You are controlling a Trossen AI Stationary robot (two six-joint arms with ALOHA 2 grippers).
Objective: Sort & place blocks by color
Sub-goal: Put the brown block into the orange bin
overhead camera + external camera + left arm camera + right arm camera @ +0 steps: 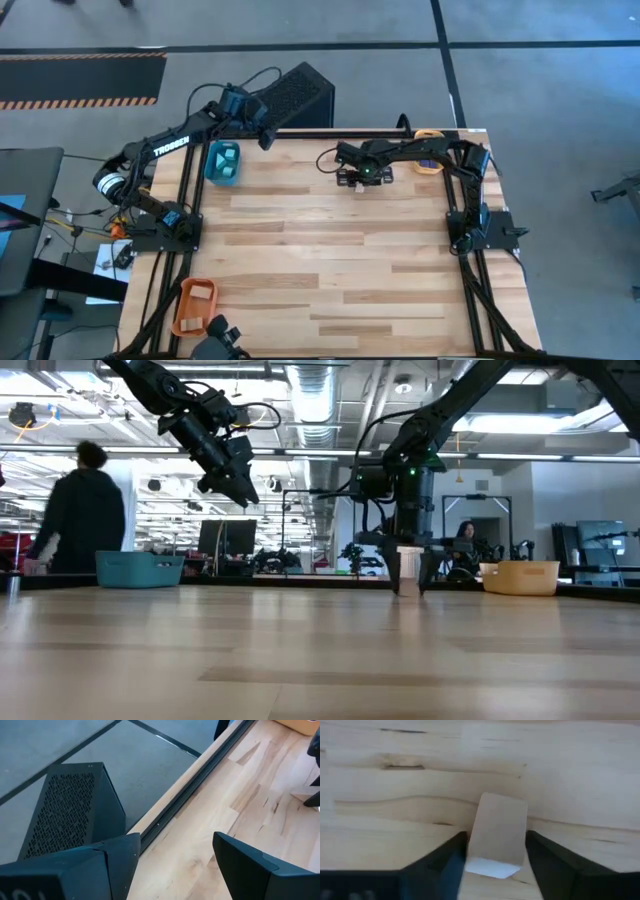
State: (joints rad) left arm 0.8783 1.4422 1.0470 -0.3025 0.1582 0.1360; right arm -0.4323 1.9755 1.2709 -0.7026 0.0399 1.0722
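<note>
A pale tan wood block (497, 827) stands on its end on the table (330, 260), toward the far edge near the middle. My right gripper (496, 857) points down over it, open, with one finger close on each side of the block. The low view shows the block (409, 563) upright between the fingers of the right gripper (408, 588); in the high view the right gripper (362, 180) partly hides it. My left gripper (265, 135) hangs open and holds nothing, above the far left corner. No other blocks show clearly outside the trays. My right gripper comes at the tan block from above, its fingers (445, 865) flanking the block's two opposite upright sides (472, 845). Whether the fingers touch those sides I cannot tell. The block stands with its lower end on the table.
A teal tray (222, 162) sits at the far left, a yellow-orange tray (430, 138) at the far right, and an orange tray (193, 305) at the near left. A black perforated box (295, 95) stands beyond the far edge. People are in the room behind.
</note>
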